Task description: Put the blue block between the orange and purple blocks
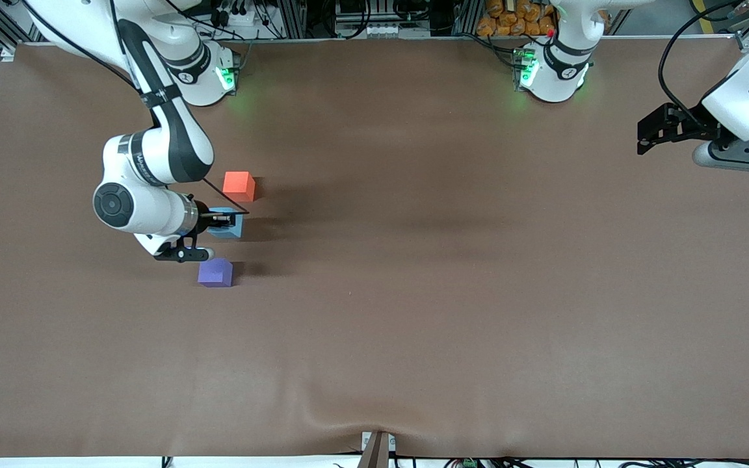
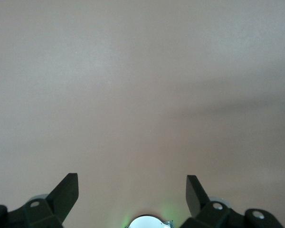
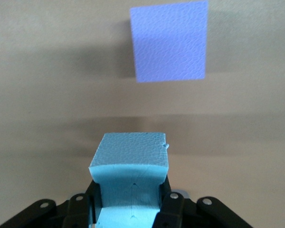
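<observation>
My right gripper [image 1: 220,221] is shut on the light blue block [image 1: 233,225], and its fingers squeeze the foam's sides [image 3: 129,164]. The block is low over the brown table, in the gap between the orange block [image 1: 239,185] and the purple block [image 1: 215,272]. Whether it rests on the table I cannot tell. The purple block [image 3: 170,42] shows in the right wrist view, just past the blue one. The orange block is out of that view. My left gripper [image 1: 646,134] waits open and empty above the table at the left arm's end [image 2: 132,183].
The brown table cover [image 1: 413,292] bulges slightly at the edge nearest the front camera. Both arm bases [image 1: 209,78] stand along the edge farthest from that camera. Cables and equipment lie past that edge.
</observation>
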You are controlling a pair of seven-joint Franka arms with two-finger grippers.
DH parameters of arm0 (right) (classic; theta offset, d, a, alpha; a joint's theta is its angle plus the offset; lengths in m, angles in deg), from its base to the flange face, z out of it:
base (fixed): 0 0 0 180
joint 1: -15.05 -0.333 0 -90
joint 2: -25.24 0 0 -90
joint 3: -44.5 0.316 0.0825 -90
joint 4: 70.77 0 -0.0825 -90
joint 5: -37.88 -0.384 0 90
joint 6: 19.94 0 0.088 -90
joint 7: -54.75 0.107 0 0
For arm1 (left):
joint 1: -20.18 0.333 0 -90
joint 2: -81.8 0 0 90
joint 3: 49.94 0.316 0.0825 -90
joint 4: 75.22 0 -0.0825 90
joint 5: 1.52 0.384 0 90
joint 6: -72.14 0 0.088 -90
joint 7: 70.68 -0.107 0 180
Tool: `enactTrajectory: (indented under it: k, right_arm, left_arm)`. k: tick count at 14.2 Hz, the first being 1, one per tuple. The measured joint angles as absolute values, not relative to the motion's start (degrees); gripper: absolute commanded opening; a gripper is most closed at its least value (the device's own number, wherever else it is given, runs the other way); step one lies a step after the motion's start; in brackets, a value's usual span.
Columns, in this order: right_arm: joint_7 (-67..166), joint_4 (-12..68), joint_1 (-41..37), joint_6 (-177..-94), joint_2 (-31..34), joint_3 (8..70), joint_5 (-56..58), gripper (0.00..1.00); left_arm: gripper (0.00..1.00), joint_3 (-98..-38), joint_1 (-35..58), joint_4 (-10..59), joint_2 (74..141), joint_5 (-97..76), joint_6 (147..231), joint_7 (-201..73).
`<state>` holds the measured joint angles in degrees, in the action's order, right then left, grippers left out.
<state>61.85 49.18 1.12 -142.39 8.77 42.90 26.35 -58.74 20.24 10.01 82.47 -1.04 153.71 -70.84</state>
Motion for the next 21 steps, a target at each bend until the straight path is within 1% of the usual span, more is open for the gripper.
enactTrajectory:
  k: [2,4,12,13,14,17,18,19,21]
  right_arm:
    - [60.96,52.00,1.11,-146.91,8.56,42.80,26.35,0.00]
    - [60.67,53.90,1.10,-149.70,7.96,42.82,26.35,0.00]
    - [60.64,54.89,1.05,-152.62,5.52,42.92,26.33,0.00]
    - [60.64,54.91,1.03,-152.91,5.24,42.97,26.31,0.35]
    - [60.64,54.91,1.02,-152.91,5.26,42.99,26.32,0.99]
    - [60.65,54.80,1.05,-152.65,5.24,42.91,26.31,1.00]
    - [60.65,54.09,1.10,-151.07,5.29,42.84,26.31,1.00]
    - [60.66,52.26,1.30,-147.64,5.44,42.73,26.29,1.00]
    - [60.62,44.81,3.07,-137.25,6.05,42.56,26.28,1.00]
  left_arm:
    - [1.00,-58.17,19.74,10.00,82.46,-1.04,153.70,-70.84]
    - [1.00,-57.50,19.09,9.99,82.46,-1.04,153.66,-70.86]
    - [1.00,-56.34,16.43,9.99,82.42,0.06,153.63,-70.86]
    - [1.00,-56.26,16.43,9.99,82.42,0.07,153.63,-70.86]
    - [1.00,-56.20,16.43,9.99,82.42,0.07,153.63,-70.86]
    - [1.00,-55.42,16.39,9.99,82.42,0.07,153.63,-70.86]
    - [1.00,-54.56,16.37,9.99,82.42,0.07,153.65,-70.86]
    - [1.00,-53.57,16.38,9.98,82.42,0.07,153.76,-70.89]
    - [1.00,-51.83,16.41,9.96,82.42,0.07,154.36,-71.13]
